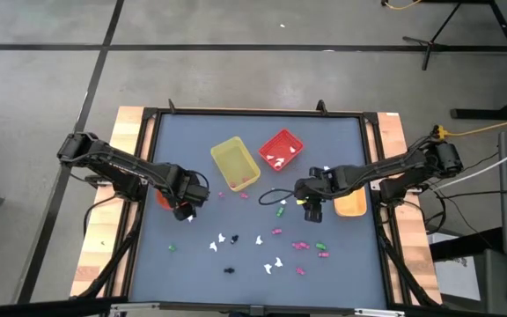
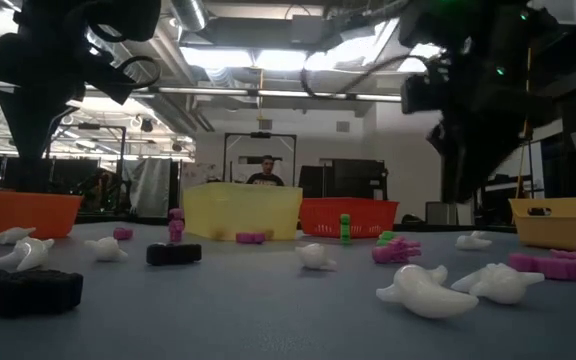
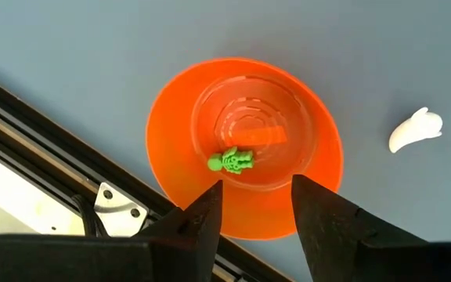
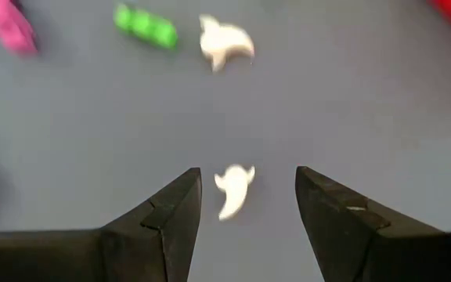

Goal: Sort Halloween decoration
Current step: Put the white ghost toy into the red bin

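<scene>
Sorting is judged to be only partly done. White trinkets (image 1: pixel 275 160) are seen inside the red bin (image 1: pixel 282 150), and one green trinket (image 3: pixel 231 161) lies in the orange bowl (image 3: pixel 245 145); the yellow bin (image 1: pixel 235 165) appears to hold a couple of pink trinkets. Most of the Halloween decoration is still left loose on the blue-grey table (image 1: pixel 341 141): white, pink, green and black pieces are scattered across the near half, between and in front of the two arms.

The left gripper (image 3: pixel 255 205) is held above the orange bowl near the table's left rail, its fingers parted and nothing between them. The right gripper (image 4: pixel 247 200) is poised over a white ghost-like trinket (image 4: pixel 233 189), fingers spread on either side of it and not yet closed; a second white piece (image 4: pixel 224 41) and a green one (image 4: pixel 145 25) lie well apart from it.

Open table is left around that white piece, so a clean descent is expected. The orange tray (image 1: pixel 351 204) sits just beside the right arm.
</scene>
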Controlling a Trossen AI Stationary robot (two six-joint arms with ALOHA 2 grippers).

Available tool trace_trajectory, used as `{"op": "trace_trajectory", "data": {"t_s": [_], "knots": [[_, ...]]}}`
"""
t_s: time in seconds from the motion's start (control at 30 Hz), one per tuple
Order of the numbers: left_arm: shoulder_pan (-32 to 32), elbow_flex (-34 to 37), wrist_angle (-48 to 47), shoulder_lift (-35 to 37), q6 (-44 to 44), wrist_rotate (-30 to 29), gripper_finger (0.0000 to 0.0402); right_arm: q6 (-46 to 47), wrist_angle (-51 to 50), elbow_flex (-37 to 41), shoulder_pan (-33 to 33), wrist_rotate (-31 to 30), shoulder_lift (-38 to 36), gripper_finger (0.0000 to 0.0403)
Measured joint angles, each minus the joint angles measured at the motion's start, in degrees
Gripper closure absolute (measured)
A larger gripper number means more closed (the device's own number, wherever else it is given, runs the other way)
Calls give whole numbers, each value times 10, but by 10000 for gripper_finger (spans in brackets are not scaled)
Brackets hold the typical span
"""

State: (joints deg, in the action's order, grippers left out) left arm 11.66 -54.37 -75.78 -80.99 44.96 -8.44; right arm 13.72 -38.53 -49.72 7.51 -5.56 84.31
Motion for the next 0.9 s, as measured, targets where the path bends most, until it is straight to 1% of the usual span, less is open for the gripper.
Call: {"op": "trace_trajectory", "data": {"t_s": [0.1,0.37,0.63,0.9], "knots": [[0,0,0,0,0,0,264,0,33,19,0,0,0,196],[0,0,0,0,0,0,264,0,73,64,0,0,0,196],[0,0,0,0,0,0,264,0,149,116,0,0,0,196],[0,0,0,0,0,0,264,0,171,138,0,0,-2,196]]}}
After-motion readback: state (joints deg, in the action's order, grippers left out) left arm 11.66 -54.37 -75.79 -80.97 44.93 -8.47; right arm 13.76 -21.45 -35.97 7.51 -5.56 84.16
